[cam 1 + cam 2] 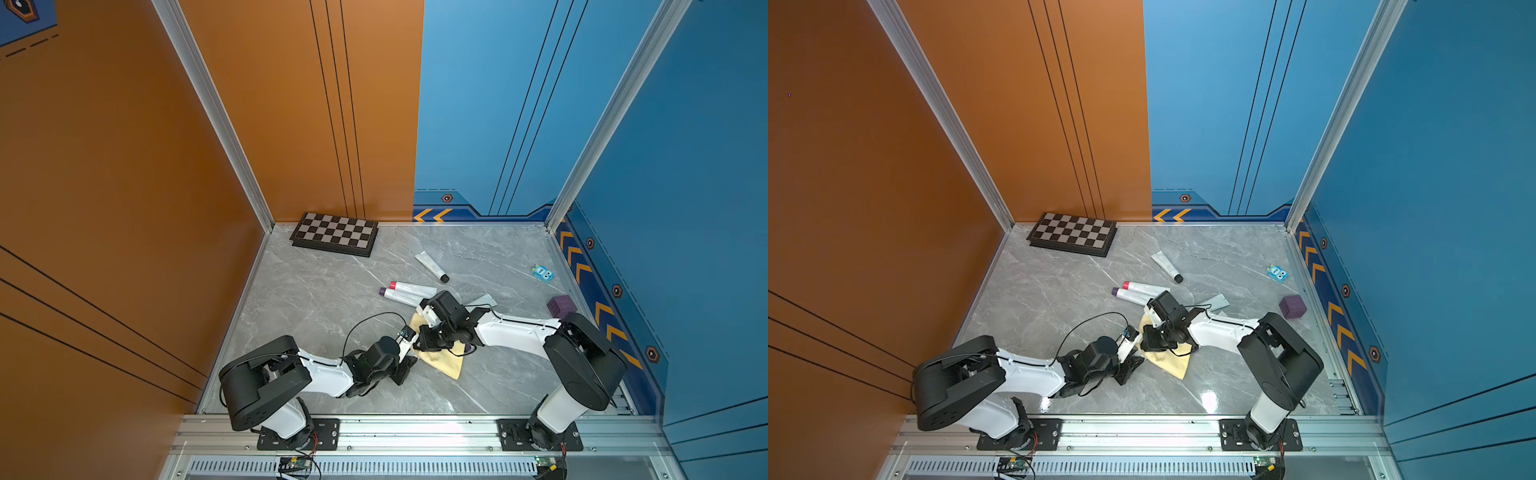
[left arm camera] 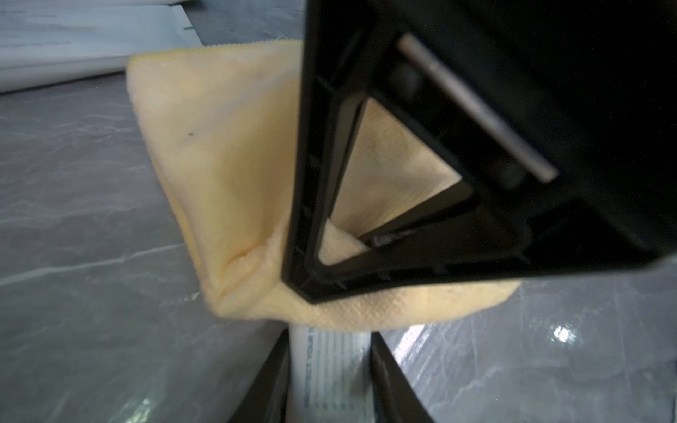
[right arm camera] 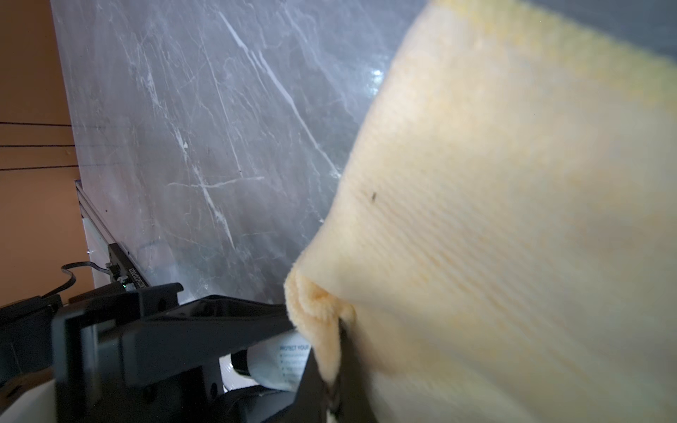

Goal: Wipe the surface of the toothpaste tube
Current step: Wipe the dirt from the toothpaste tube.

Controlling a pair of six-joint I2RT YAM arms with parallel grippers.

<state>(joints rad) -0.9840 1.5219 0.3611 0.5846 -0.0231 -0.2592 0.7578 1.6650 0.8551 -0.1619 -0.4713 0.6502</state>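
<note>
Wiping looked under way, not finished. The left gripper [image 2: 329,338] was clamped on the white toothpaste tube [image 2: 329,377], just below the middle of the frame in both top views, where the two arms met. The right gripper [image 3: 339,370] was pinched tight on the yellow cloth [image 1: 446,365], which draped over the tube's far end. How much surface was left to wipe could not be told.

Cloth [image 2: 227,164] pale yellow; tube [image 2: 329,373] white, bluish print, probably; tabletop [image 1: 316,299] grey marbled; board [image 1: 334,234] checkered.
</note>
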